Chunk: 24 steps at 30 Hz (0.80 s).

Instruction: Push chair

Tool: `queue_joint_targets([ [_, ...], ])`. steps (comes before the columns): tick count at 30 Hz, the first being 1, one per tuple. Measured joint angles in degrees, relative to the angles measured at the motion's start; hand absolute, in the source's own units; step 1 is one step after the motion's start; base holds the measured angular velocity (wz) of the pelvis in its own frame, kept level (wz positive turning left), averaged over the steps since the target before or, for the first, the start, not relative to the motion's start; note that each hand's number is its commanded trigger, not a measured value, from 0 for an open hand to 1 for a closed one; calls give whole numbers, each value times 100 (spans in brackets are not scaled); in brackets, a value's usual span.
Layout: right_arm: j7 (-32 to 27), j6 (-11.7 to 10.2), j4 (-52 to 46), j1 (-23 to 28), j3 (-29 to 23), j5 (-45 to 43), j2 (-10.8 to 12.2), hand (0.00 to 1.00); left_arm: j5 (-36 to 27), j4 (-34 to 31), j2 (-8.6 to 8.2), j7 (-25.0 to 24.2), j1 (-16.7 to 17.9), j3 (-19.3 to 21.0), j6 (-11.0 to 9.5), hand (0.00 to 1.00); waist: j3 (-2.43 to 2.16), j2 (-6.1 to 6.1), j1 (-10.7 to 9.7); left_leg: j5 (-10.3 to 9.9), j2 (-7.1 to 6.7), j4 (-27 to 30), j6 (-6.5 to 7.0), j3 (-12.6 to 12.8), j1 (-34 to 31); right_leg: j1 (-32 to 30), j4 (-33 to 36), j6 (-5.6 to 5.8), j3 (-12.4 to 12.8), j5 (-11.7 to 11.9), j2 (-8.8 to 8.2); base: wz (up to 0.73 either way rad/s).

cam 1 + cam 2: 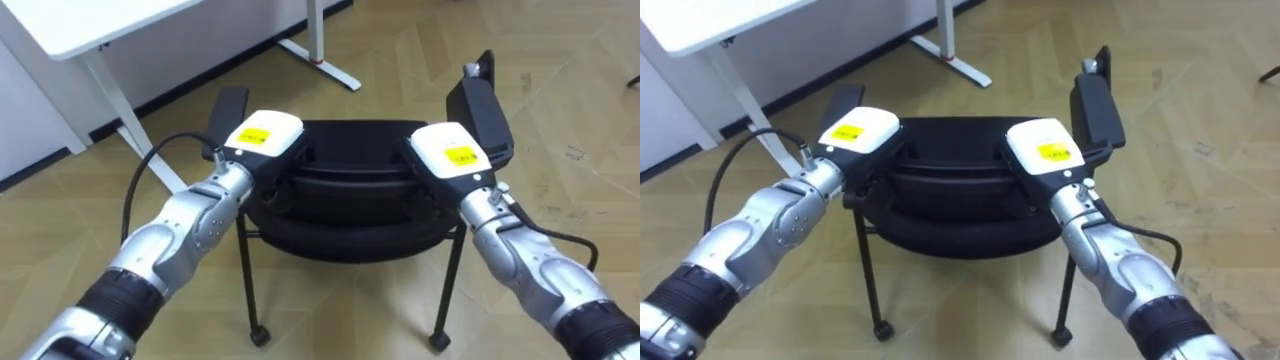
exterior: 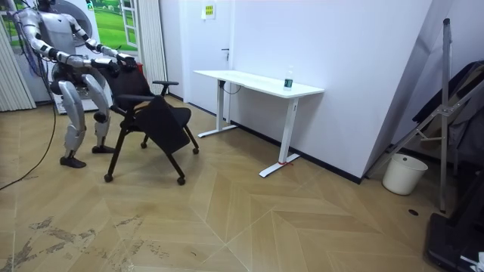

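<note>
I see a black office chair (image 1: 350, 215) with a curved padded back, two flat black armrests (image 1: 480, 105) and thin dark metal legs on small castors (image 1: 260, 337). It stands upright on the herringbone wood floor (image 1: 560, 130), with the top of its back nearest my head camera. In the room view its seat (image 2: 170, 125) is about level, and the chair stands near one end of a white table (image 2: 257, 81).

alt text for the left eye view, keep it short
The robot's left hand and right hand rest on the top of a black chair, seen from above and behind. A white desk stands ahead to the left on a wooden floor.
</note>
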Motion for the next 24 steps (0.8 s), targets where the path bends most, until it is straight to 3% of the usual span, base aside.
queue_joint_targets([
  [3,-37,-7,51,52,15,-1,32,100,0,20,4,-49,0,-29,-3,100,10,-2,-16,-258,-32,201,98,15,148,-236,806,-28,41,345,-145,0],
  [5,-143,-4,25,122,11,20,15,100,-1,20,26,-21,-6,-34,-91,100,16,67,-11,-370,-26,250,166,-54,206,-468,1205,-58,85,785,-138,0],
  [6,-154,0,17,135,11,21,18,100,0,18,37,-18,-12,-34,-112,100,28,87,-12,-397,-24,246,181,-87,231,-554,1288,-89,93,890,-128,-5],
  [9,-214,19,-28,156,9,23,40,100,5,9,108,5,-40,-37,-184,100,81,207,-10,-490,62,174,228,-126,347,-971,1155,-78,208,669,169,-3],
  [12,-201,49,-57,182,13,6,90,100,1,19,175,4,-40,-65,-202,100,83,213,-20,-567,48,92,248,-135,537,-1431,168,-148,4,689,391,16],
  [14,-197,47,-69,237,12,-3,91,100,8,28,174,4,-40,-106,-193,100,74,200,-119,-673,10,83,196,-363,676,-1517,-1073,-276,-179,1090,591,46],
  [15,-196,46,-71,241,11,-3,92,100,8,29,176,4,-39,-108,-190,100,72,177,-166,-693,-13,71,186,-421,720,-1515,-1312,-294,-164,1215,622,51],
  [17,-187,34,-83,245,11,-3,87,100,5,41,176,9,-38,-120,-178,100,51,149,-239,-862,-49,62,113,-551,895,-1399,-1854,-438,-122,1788,713,34],
  [18,-173,35,-105,245,9,-3,81,100,5,40,177,8,-38,-120,-178,100,39,156,-241,-916,-36,74,87,-581,926,-1362,-1845,-507,-103,1869,747,23],
  [21,-20,56,-197,213,-42,-4,69,100,9,28,174,106,-40,-114,-155,100,-11,208,-210,-1123,127,111,-99,-678,1077,-1279,-1593,-686,-273,1874,867,23],
  [23,42,61,-184,201,-64,-2,101,100,10,29,171,119,-41,-114,-128,100,-15,228,-188,-1228,296,208,-243,-602,1227,-1170,-1376,-779,-387,1647,957,19],
  [24,86,59,-185,188,-76,-6,130,100,10,30,195,133,-39,-115,-130,100,-12,223,-182,-1227,432,571,-286,-372,1218,-1109,-1192,-903,-442,1479,973,21],
])
